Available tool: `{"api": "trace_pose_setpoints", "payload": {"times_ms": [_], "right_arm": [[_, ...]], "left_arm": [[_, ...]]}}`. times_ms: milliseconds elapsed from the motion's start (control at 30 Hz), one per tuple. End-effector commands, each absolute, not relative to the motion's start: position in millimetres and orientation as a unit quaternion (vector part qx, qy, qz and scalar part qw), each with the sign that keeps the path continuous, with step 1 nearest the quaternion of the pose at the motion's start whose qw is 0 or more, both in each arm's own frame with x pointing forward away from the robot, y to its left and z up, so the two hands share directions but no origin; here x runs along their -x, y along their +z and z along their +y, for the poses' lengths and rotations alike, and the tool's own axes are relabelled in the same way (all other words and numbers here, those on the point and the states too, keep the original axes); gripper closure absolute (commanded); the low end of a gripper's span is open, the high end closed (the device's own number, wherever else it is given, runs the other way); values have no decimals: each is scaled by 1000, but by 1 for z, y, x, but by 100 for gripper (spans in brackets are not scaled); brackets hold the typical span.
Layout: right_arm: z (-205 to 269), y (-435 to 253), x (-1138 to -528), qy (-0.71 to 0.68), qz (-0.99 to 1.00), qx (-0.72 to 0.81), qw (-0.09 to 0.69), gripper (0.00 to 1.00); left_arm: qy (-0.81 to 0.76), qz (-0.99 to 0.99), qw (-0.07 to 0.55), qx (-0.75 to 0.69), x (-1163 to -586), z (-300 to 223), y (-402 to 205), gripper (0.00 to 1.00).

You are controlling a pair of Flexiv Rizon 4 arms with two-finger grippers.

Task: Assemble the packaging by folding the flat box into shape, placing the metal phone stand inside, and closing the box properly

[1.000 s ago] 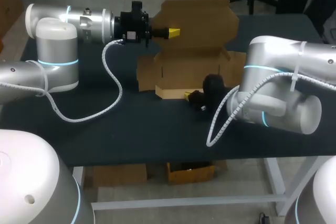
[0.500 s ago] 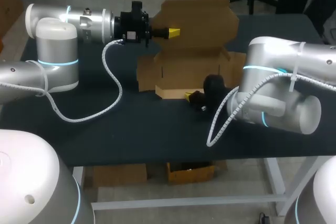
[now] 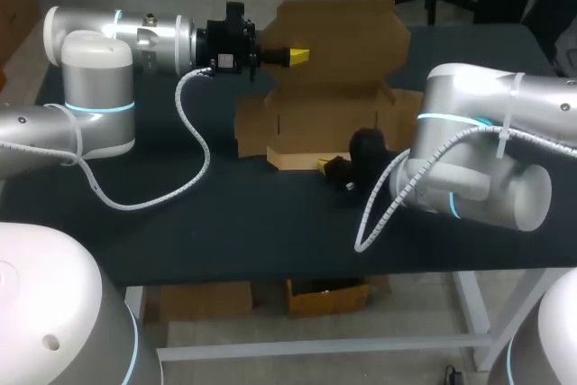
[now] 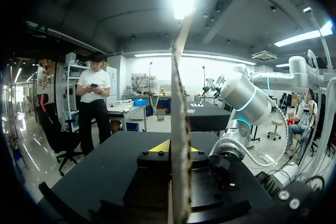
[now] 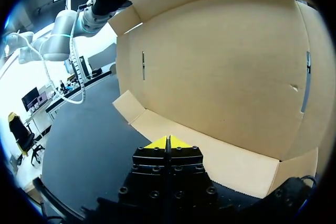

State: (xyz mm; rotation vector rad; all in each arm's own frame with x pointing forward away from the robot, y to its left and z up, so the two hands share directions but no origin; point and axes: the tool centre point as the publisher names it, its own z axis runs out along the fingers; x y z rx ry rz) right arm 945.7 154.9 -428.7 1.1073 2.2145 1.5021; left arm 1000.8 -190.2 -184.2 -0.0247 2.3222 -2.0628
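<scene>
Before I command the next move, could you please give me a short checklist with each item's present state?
1. Hold of left gripper on lid: ok, the panel's edge sits between both yellow tips.
2. Lid upright, box open on top: ok.
3. Load in right gripper: ok, fingers shut together, empty, at the front wall.
4. Phone stand located: not ok, it shows in no view.
5. Side walls fully raised: cannot tell.

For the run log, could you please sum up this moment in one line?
left gripper: shut on box lid | right gripper: shut, at box front wall | lid upright
</scene>
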Motion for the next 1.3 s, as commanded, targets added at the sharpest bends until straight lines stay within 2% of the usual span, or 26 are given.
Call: {"api": "trace_pose_setpoints", "payload": {"times_ms": [33, 1300], "right_arm": [[157, -436, -946, 515, 757, -381, 127, 100], [157, -436, -946, 515, 757, -381, 127, 100]], "left_arm": [[-665, 747, 18, 7, -1001, -190, -185, 100], [-660, 750, -32, 5, -953, -188, -203, 100]]}}
